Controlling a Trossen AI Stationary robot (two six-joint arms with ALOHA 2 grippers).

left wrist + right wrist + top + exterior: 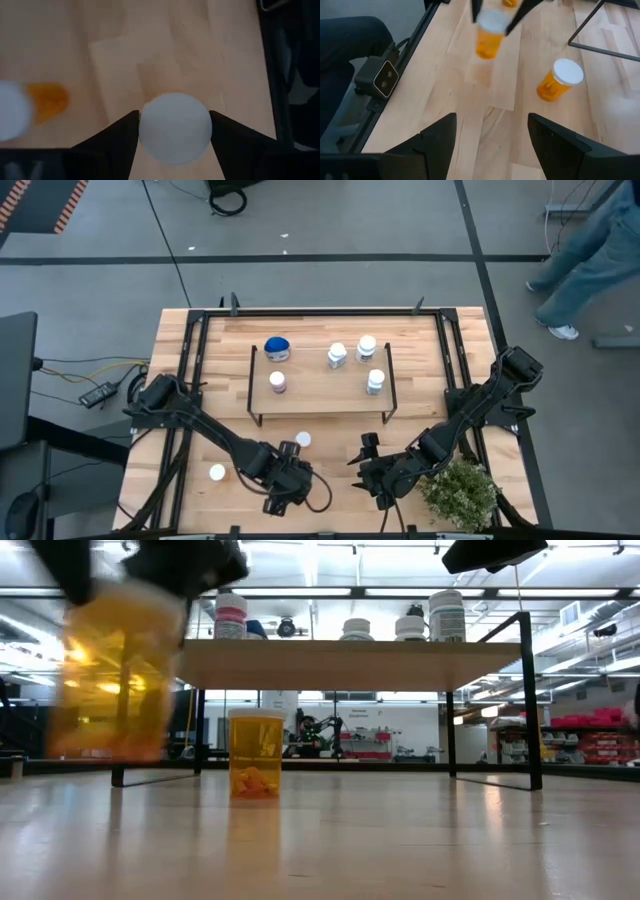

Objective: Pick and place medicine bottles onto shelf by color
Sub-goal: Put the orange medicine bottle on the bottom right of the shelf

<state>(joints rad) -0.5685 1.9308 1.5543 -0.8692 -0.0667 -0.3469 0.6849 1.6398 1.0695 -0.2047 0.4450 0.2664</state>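
Your left gripper (175,131) is clamped on a white-capped orange bottle (175,134), lower centre. Five bottles stand on the light-wood shelf (320,395); two orange ones wait below it. Your right gripper (491,131) hangs apart, empty.

I count five bottles on the shelf (320,395): one blue (277,348), four white-capped (337,355). Three orange bottles are off it: two standing on the desk (170,380), one (175,127) in my left gripper (290,448).
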